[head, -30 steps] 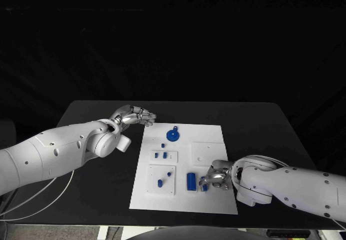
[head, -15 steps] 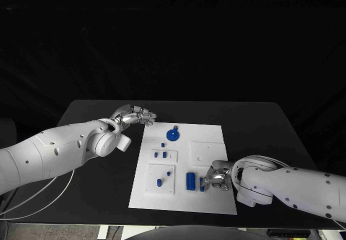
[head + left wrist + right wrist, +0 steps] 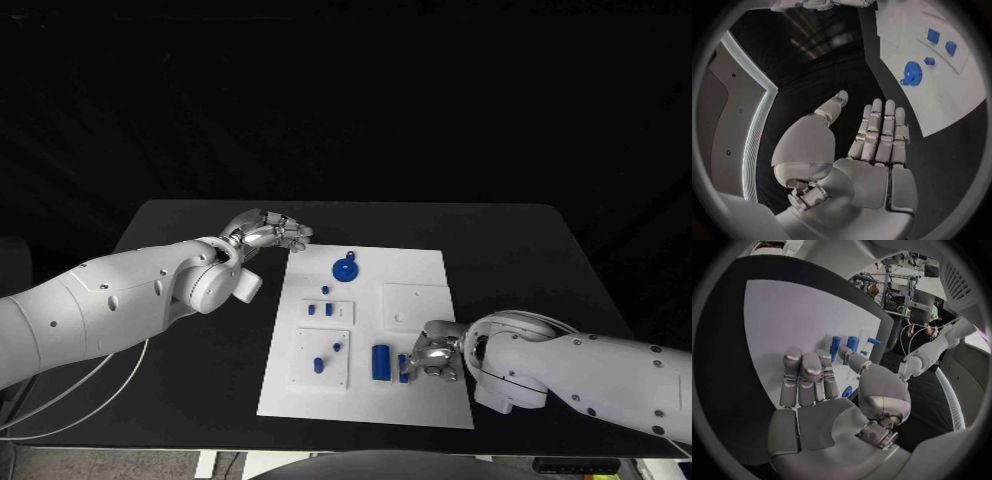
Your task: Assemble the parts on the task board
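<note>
Right hand (image 3: pixel 433 358), fingers released, has stayed still near the blue cylinder (image 3: pixel 381 362) on the task board (image 3: pixel 418 275); no grasp yet. Left hand (image 3: pixel 268 233) stays empty, fingers released.

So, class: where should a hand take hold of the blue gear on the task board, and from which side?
Grip the blue gear by its toothed rim, coming from above. It seems to lie flat on the task board, leaving little side to pinch, so the raised hub might be an alternative.

A black table (image 3: pixel 188 345) stood before a dark backdrop (image 3: pixel 346 100). Beyond its edge, cluttered metal racks (image 3: pixel 898 275) with hanging cables stood in a lit room.
</note>
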Tool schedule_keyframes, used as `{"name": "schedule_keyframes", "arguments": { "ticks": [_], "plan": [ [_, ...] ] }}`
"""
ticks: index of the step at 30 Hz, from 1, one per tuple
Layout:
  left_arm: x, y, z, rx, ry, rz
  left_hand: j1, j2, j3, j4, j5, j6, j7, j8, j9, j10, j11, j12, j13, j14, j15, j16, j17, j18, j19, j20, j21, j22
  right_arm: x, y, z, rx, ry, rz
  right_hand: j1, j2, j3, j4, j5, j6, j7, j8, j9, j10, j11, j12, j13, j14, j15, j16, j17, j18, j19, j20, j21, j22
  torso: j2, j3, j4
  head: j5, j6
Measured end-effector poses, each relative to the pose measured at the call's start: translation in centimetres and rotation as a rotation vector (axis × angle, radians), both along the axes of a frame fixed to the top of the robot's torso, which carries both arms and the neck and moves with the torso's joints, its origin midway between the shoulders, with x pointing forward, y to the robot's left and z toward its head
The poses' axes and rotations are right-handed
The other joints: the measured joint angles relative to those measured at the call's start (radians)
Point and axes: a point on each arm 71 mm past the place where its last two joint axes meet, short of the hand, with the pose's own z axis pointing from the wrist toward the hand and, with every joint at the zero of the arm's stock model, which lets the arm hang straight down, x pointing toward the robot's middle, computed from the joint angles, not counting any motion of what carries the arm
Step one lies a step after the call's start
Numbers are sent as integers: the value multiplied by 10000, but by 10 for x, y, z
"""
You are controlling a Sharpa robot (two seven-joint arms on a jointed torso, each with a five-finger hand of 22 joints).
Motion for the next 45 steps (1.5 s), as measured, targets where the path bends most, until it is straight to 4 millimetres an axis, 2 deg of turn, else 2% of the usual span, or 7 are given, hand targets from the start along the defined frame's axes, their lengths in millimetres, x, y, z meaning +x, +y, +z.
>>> {"name": "schedule_keyframes", "arguments": {
  "ticks": [5, 28, 32, 37, 39, 41, 45],
  "plan": [
    [0, 0, 0, -2, 4, -7, 0, 0, 0, 0, 0, 0, 0, 0, 0, 0, 0, 0, 1, 0, 0, 0, -1, 0, 0, 0, 0, 0, 1, 0, -2, -38, 21, 0, 136, 4, -173, -277, 0, 0, -1, 0, 10, 0, 0, 0, 12, 2, 2, 1, 0, 0, 39, -32, -1, 1, 0, -1, 0, -8, -6],
    [0, 0, 0, 5, 18, -3, 0, 0, 0, 0, 0, 0, 0, 0, 0, 0, 0, 0, -8, 0, 0, -39, 7, 0, 0, 0, 0, 15, 2, -2, -8, 27, 39, -17, 459, 169, -356, -589, -1, 59, -34, 0, 51, 1, 0, 0, 15, 5, 5, 5, -9, 116, 52, -19, -21, 6, 1, 0, 0, 20, -63],
    [0, 0, 0, 7, 18, -1, 0, 0, 0, 0, 0, 0, 0, 0, 0, 0, 0, 0, -7, 0, 0, -39, 17, 0, 0, 0, 0, 15, 2, -5, -9, 108, 51, -106, 204, -215, -667, -515, -1, 59, -33, 1, 28, 1, 0, 1, 14, 6, 5, 5, -25, 121, 51, -18, -27, 5, 0, 0, -1, 11, -39],
    [0, -1, 0, 8, 18, -6, 0, 0, 0, 0, 0, 0, 0, 0, 0, 0, 0, 0, -7, 0, 0, -39, 16, 0, 0, 0, 0, 14, 1, -15, -9, 264, 142, -438, 68, -459, -838, -498, 0, 57, -33, -54, -43, 0, 0, 0, 14, 6, 7, 5, -25, 124, 50, -17, -30, 5, -9, 0, -2, -13, 23],
    [1, -1, 0, 7, 18, -9, 0, 0, 0, 0, 0, 0, 0, 0, 0, 0, 0, 0, -7, 0, 0, -39, 16, 0, 0, 0, 0, 14, 2, -20, -8, 344, 170, -604, -580, -1022, -1485, -470, -46, -1, -16, -156, -72, -55, 55, 1, 24, 5, 6, 5, -25, 125, -3, 35, -30, 5, -13, 1, -3, -23, 45],
    [1, -1, 0, 5, 17, -14, 0, 0, 0, 0, 0, 0, 0, 0, 0, 0, 0, 0, -7, 0, 0, -39, 16, 0, 0, 0, 0, 14, 5, -24, -5, 405, 142, -755, -826, -861, -2202, -829, 84, -179, 20, -241, -87, -203, 52, 2, 50, -24, -21, -15, -25, 126, -68, -17, -85, 6, -17, -2, -5, -38, 87],
    [1, -2, 0, -20, 26, -4, 0, 0, -24, 24, 0, 0, 0, 0, 0, 0, 0, 0, -6, 0, 0, -39, 15, 1, 0, 0, 0, 14, 21, -39, 7, 625, -106, -1315, -847, -839, -2977, -957, 38, -402, 25, -303, -44, -330, 109, 1, 91, -137, 21, -118, -28, 124, -223, -108, -215, 6, -17, -5, -5, -62, 221]
  ]
}}
